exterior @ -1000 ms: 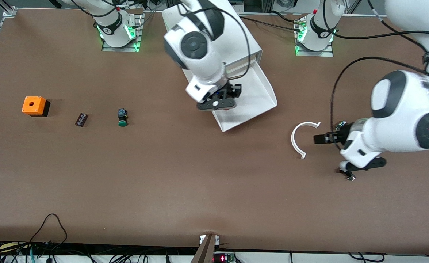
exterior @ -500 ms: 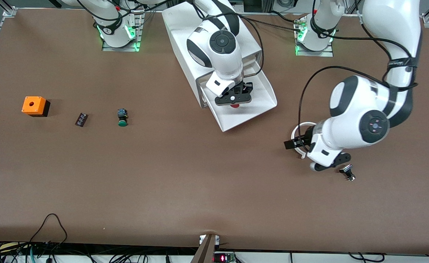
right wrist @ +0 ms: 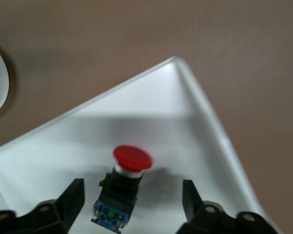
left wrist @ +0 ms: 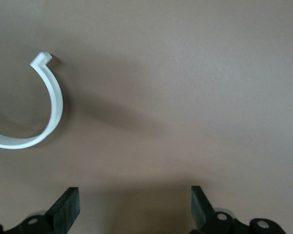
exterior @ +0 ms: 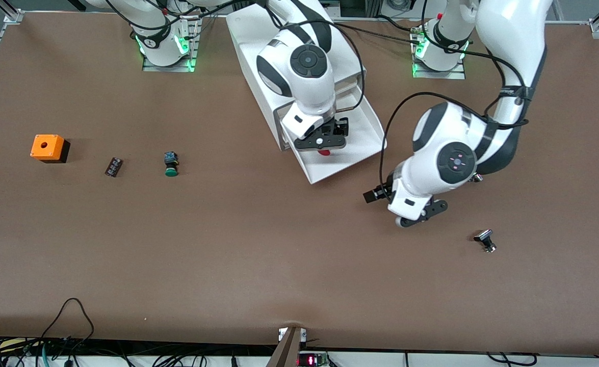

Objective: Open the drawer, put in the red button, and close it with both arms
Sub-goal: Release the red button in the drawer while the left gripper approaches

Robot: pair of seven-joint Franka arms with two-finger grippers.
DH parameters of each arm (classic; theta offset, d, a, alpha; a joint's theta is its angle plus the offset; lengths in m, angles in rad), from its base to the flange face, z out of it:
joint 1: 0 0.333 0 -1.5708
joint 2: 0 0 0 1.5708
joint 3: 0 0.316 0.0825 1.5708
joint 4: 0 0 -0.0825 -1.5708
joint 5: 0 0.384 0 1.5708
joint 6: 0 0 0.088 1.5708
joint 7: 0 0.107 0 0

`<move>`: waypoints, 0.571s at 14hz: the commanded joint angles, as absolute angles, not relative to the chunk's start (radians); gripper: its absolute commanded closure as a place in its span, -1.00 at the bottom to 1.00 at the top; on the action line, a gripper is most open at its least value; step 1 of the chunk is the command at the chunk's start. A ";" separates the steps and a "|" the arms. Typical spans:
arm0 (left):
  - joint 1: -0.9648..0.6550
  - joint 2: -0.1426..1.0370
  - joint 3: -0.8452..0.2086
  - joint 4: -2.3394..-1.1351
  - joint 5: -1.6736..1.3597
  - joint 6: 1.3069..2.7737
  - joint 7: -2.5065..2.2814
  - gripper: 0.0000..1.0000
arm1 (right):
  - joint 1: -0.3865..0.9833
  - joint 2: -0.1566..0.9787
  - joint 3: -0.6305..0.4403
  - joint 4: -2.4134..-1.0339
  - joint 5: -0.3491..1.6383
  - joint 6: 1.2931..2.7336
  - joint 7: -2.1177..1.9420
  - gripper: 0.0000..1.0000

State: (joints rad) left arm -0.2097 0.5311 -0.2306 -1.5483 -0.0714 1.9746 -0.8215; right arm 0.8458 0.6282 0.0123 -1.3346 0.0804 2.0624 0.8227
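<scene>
The lowest drawer (exterior: 368, 133) stands pulled out of the white cabinet (exterior: 251, 41). On the drawer floor (right wrist: 185, 131) lies the red button (right wrist: 128, 171) on its side, red cap up against a black-and-blue body. My right gripper (right wrist: 133, 190) hangs just above it, open, with a finger on each side and neither touching. In the front view that gripper (exterior: 323, 143) hides most of the button (exterior: 323, 152). My left gripper (exterior: 373, 197) is over bare table off the drawer's corner, on the left arm's side. It is open (left wrist: 134, 195) and holds nothing.
A white C-shaped ring (left wrist: 44, 122) lies on the table by the left gripper. Toward the right arm's end sit a green button (exterior: 171, 165), a small dark part (exterior: 113, 167) and an orange box (exterior: 48, 148). A small black part (exterior: 485, 240) lies nearer the front camera.
The right gripper carried the red button over the drawer, then opened and left it lying inside. The left arm swept from its end of the table toward the drawer, passing over the white ring.
</scene>
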 commanded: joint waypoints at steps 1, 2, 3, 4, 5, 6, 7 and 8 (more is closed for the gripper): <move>-0.236 0.502 -0.230 -1.623 -0.040 2.042 -0.885 -1.00 | 0.750 0.540 0.023 -1.316 0.074 1.967 0.763 -1.00; -0.245 0.499 -0.230 -1.638 -0.038 2.060 -0.899 -1.00 | 0.717 0.513 0.023 -1.318 0.075 1.939 0.708 -1.00; -0.256 0.497 -0.230 -1.655 -0.038 2.074 -0.914 -1.00 | 0.681 0.473 0.021 -1.322 0.075 1.903 0.674 -1.00; -0.267 0.497 -0.230 -1.666 -0.038 2.088 -0.936 -1.00 | 0.640 0.448 0.014 -1.324 0.075 1.857 0.660 -1.00; -0.275 0.497 -0.230 -1.677 -0.038 2.104 -0.955 -1.00 | 0.614 0.427 0.002 -1.324 0.077 1.838 0.632 -1.00; -0.287 0.497 -0.230 -1.695 -0.037 2.126 -0.974 -1.00 | 0.585 0.407 -0.008 -1.328 0.081 1.832 0.577 -1.00; -0.299 0.497 -0.230 -1.710 -0.028 2.140 -0.986 -1.00 | 0.560 0.388 -0.014 -1.328 0.109 1.800 0.548 -1.00; -0.302 0.495 -0.230 -1.715 -0.014 2.141 -1.000 -1.00 | 0.522 0.368 -0.029 -1.328 0.150 1.764 0.508 -1.00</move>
State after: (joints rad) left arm -0.2862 0.5303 -0.2342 -1.6629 -0.0610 2.1128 -0.9514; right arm 0.5708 0.4113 -0.0199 -1.3057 0.0985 1.8120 0.5743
